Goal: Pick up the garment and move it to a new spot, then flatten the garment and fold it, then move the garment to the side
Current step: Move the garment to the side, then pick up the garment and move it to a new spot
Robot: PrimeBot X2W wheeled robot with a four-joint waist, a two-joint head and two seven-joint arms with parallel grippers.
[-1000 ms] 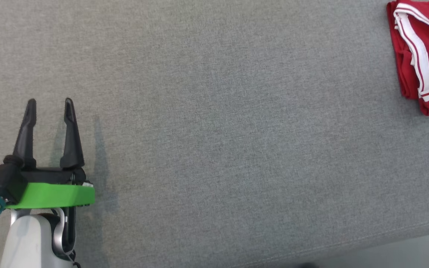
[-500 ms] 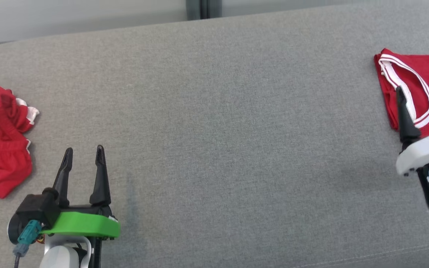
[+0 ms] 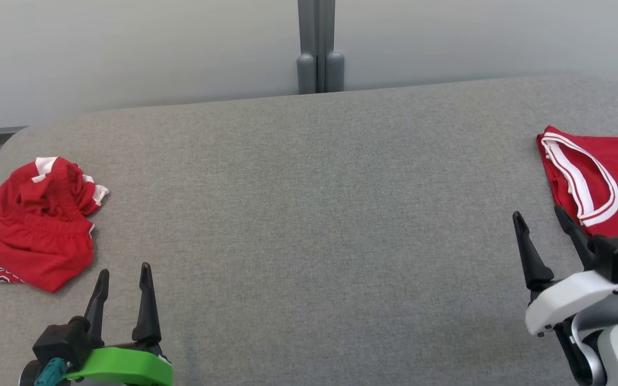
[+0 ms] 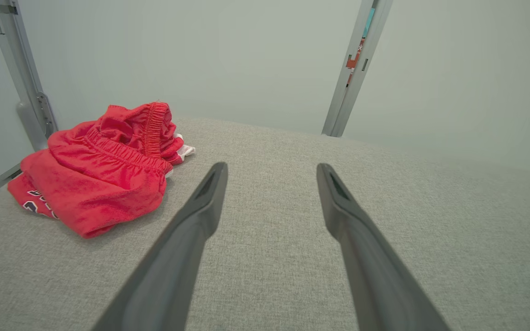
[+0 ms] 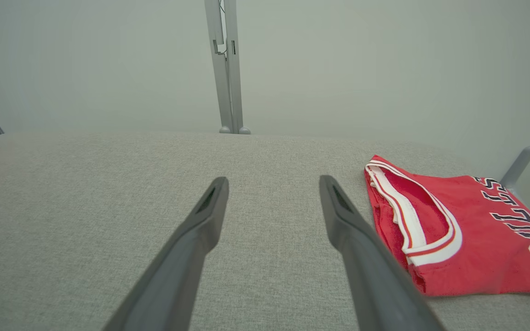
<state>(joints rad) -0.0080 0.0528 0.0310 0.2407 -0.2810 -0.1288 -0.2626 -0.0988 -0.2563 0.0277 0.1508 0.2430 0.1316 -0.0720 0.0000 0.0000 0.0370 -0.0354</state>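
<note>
Both grippers empty, fingers spread wide: left gripper [image 3: 124, 269] at 7 o'clock in the head view, right gripper [image 3: 537, 212] at 4. The red shorts [image 3: 35, 225] lie crumpled at 9 o'clock on the grey pad [image 3: 309, 214], near its left edge and about 11 o'clock off the left fingers, not touching. We read these as the garment to work. The folded red jersey [image 3: 604, 177] at 3 o'clock looks done. Shorts should be light and limp, so they'll sag and drag, with no breakage risk. We'd pinch the elastic waistband [image 4: 122, 154] on top of the heap. Pad centre is open for spreading. Watch the rounded left edge and the wall [image 3: 126, 48] at 12.
</note>
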